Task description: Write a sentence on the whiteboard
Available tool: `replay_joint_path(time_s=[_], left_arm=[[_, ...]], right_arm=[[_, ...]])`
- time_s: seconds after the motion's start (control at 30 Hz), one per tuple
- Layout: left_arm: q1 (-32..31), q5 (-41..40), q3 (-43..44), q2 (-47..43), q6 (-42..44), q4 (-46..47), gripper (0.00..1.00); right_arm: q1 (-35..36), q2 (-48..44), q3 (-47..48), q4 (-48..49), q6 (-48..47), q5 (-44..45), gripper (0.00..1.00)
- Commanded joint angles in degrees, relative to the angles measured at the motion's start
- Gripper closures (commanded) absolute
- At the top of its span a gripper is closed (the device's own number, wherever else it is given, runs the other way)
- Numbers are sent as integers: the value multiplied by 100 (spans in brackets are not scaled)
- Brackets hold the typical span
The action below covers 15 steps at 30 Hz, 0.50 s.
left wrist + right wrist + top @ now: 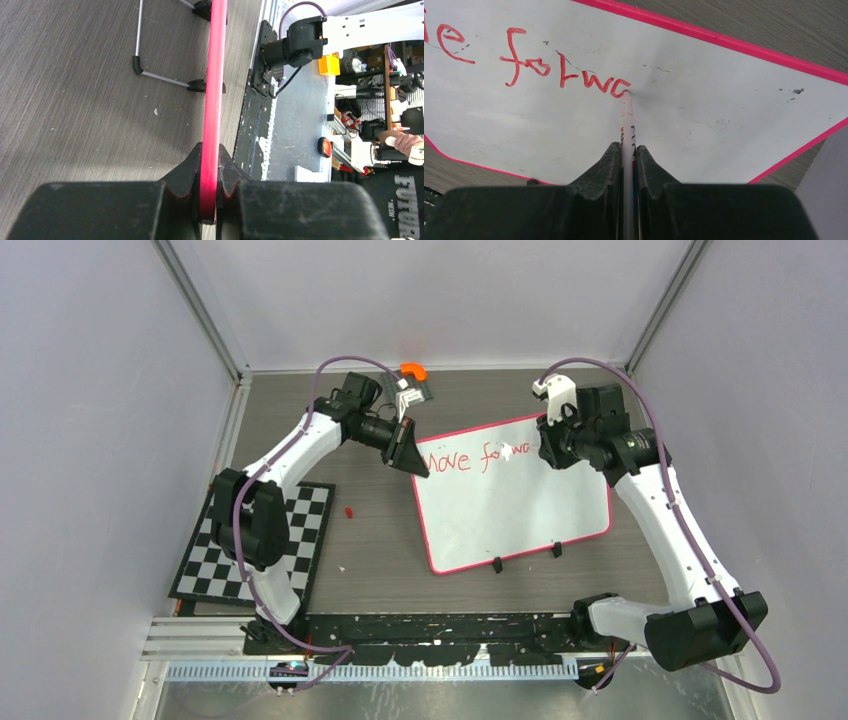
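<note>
Red lettering, the sentence (pixel 559 75), runs along the far edge of the whiteboard (pixel 510 510) and so far reads "Move forw" plus one half-formed letter. The right end effector (pixel 626 149) is clenched on a white marker (pixel 626 125), which sticks straight out between its two black fingers. The marker's tip touches the board at the end of that last red stroke. From above, this end effector (pixel 548 445) hangs over the board's far right part. The left end effector (pixel 210 155) is clamped on the board's pink-red rim (pixel 215 75), with one finger (pixel 187 172) on each side of the edge. In the overhead view it (pixel 408 452) grips the board at its far left corner, just beside the word "Move". The board is held up at a slant over the grey wood-grain worktop (pixel 380 540), right of centre and turned slightly askew. Two small black clips (pixel 497 564) sit on the edge nearest the arm bases. The left wrist view shows a thin metal wire stand (pixel 137 50) joined to the board at those clips. A black-and-white checkered mat (pixel 310 530) lies at the worktop's near left corner, partly under the left arm. A tiny red piece (pixel 348 511) rests between the mat and the board, apart from both. An orange object (pixel 413 371) sits at the worktop's far edge.
</note>
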Motion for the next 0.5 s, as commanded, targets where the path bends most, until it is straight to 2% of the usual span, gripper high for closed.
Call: replay_joint_path(time_s=[0.0, 0.47], left_arm=[[-70, -194, 143, 66, -22, 27, 100], [-75, -198, 141, 19, -33, 26, 100]], right_arm=[[-27, 38, 229, 260, -11, 134, 100], [-46, -7, 269, 285, 33, 167, 100]])
